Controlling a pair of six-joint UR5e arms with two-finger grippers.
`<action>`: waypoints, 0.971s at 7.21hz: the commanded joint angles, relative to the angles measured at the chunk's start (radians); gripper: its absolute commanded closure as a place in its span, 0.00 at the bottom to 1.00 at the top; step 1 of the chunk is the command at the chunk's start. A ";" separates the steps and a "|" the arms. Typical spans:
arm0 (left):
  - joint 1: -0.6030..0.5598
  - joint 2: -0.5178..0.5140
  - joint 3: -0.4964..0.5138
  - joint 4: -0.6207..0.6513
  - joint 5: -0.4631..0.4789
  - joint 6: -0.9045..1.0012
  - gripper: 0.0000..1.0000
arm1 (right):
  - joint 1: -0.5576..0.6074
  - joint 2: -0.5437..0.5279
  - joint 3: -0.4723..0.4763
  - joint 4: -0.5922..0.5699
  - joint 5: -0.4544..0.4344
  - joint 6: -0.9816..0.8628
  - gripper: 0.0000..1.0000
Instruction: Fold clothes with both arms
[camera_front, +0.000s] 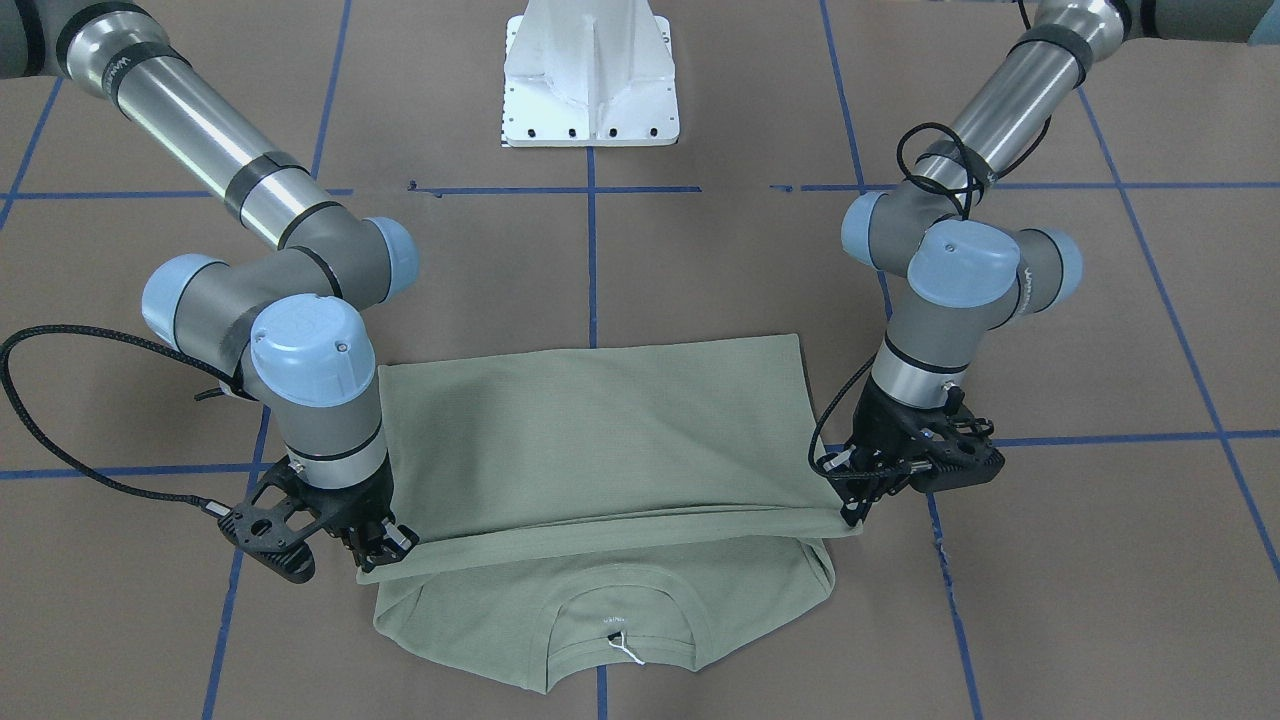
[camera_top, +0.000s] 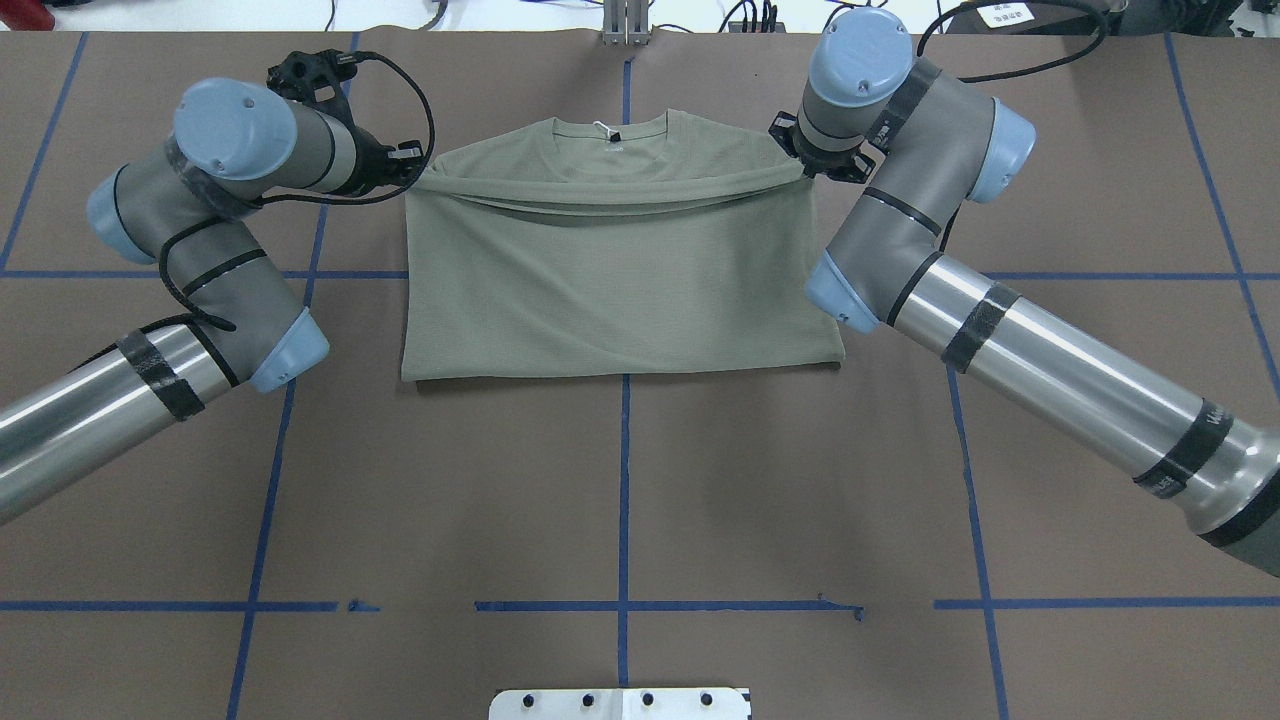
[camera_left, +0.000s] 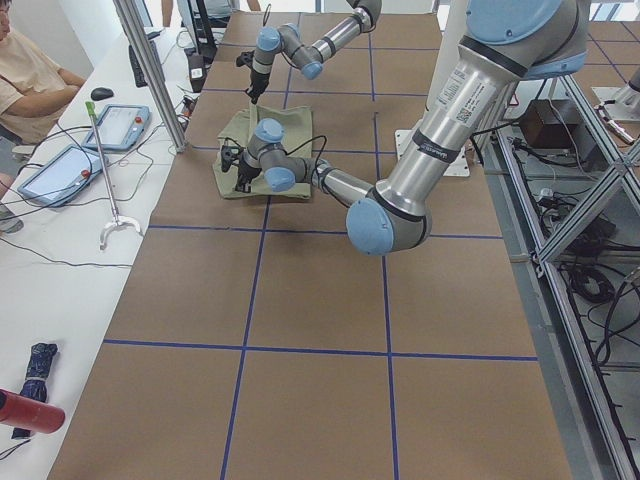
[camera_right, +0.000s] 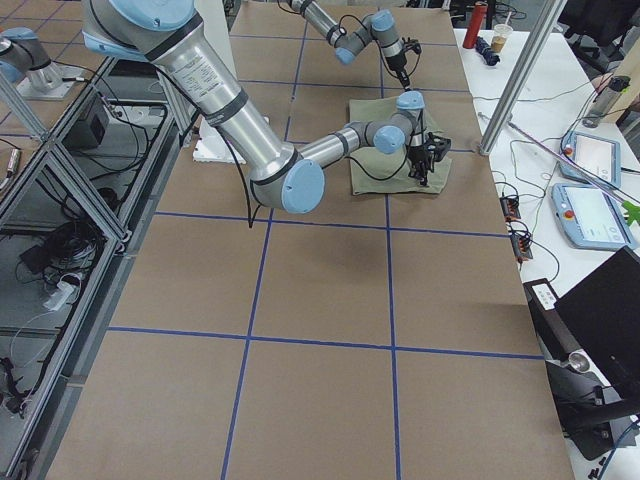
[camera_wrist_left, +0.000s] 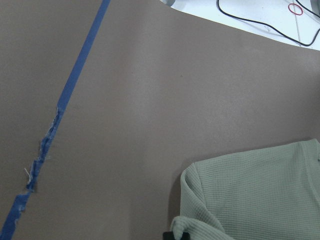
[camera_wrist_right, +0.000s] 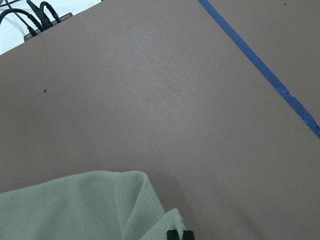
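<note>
Collar nearest, the green shirt (camera_front: 600, 440) lies low in the frame's centre on the brown counter (camera_front: 700, 260). Left fingers (camera_front: 852, 510), at the frame's right, and right fingers (camera_front: 375, 547), at its left, are each clenched on a corner of its folded-over upper layer.

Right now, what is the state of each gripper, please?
Left gripper: closed, holding the pale sage-green ribbed knit shirt.
Right gripper: closed, holding the same shirt.
</note>
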 joint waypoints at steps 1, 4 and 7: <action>-0.007 -0.007 0.012 0.002 0.001 -0.001 0.69 | 0.000 -0.004 -0.008 0.001 0.000 -0.003 0.91; -0.042 -0.007 0.009 -0.026 -0.036 0.008 0.00 | 0.011 0.000 0.035 0.003 0.012 -0.017 0.00; -0.044 0.089 -0.108 -0.197 -0.175 -0.002 0.00 | 0.008 -0.199 0.361 0.004 0.140 0.012 0.00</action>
